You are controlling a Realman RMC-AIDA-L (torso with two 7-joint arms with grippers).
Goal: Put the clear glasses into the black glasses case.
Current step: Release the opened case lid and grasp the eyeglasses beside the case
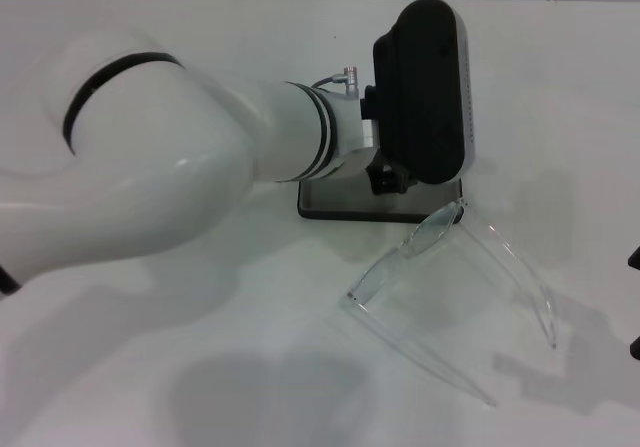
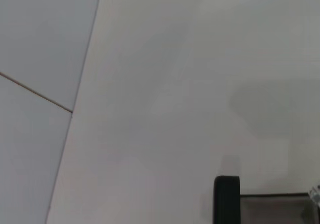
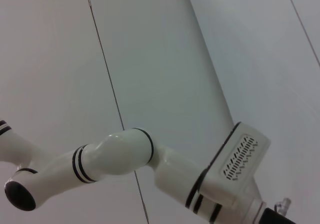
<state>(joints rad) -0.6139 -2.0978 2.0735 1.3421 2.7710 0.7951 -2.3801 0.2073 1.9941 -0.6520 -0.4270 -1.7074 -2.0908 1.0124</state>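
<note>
The left gripper [image 1: 392,179] hangs low over the case [image 1: 335,205] at the table's [image 1: 560,107] centre, its black wrist housing covering most of the case, and I cannot tell whether its fingers are spread or pressed together. The case lies open on the white table, only its grey-lined tray with a dark rim showing beneath the arm. The glasses [image 1: 445,267] rest on the table at about 4 o'clock from the case, one lens corner just at the tray's near corner, arms unfolded and reaching toward 5 o'clock; the right gripper [image 1: 634,302] barely shows at the 3 o'clock edge of the head view.
</note>
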